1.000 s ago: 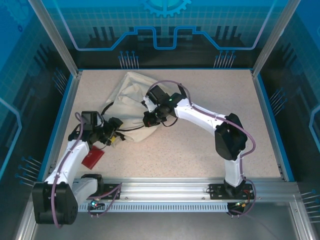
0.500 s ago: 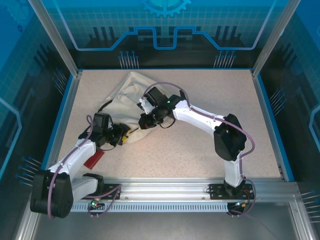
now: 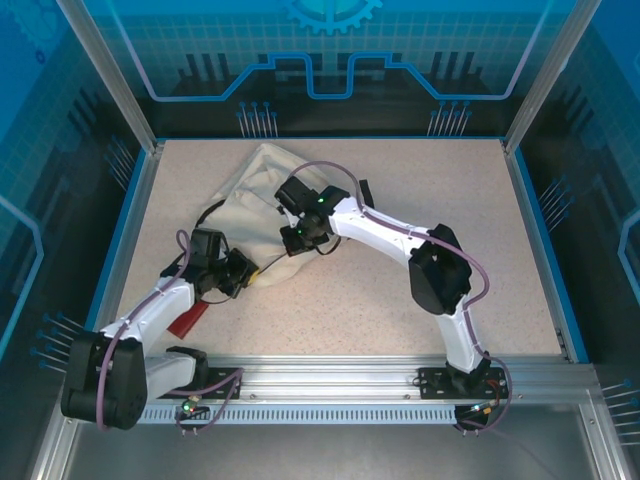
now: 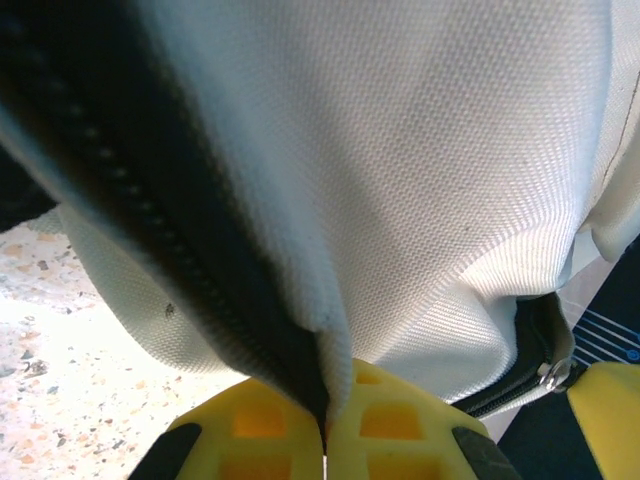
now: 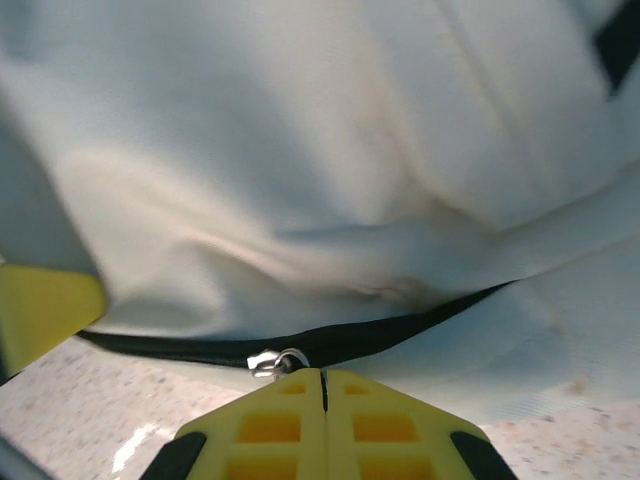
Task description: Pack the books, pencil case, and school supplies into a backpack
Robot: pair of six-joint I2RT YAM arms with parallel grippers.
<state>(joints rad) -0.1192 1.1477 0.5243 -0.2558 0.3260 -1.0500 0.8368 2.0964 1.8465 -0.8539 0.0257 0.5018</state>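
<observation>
The cream-white backpack (image 3: 258, 195) lies flat at the back left of the table. My left gripper (image 3: 247, 272) is at its near edge. In the left wrist view this gripper (image 4: 325, 445) is shut on a fold of backpack fabric (image 4: 430, 180) beside the black zip. My right gripper (image 3: 296, 240) is a little further right on the same edge. In the right wrist view it (image 5: 322, 385) is shut at the metal zip pull (image 5: 270, 359) on the black zip line. The books are out of view.
A red flat item (image 3: 185, 318) lies on the table under my left forearm; I cannot tell whether it is the pencil case. Blue walls ring the speckled tabletop (image 3: 420, 190). The two grippers are close together, each one's yellow finger (image 4: 610, 400) edging the other's view.
My left gripper moved right to the backpack's near edge and shut on the fabric. My right gripper shifted slightly left, staying shut at the zip.
</observation>
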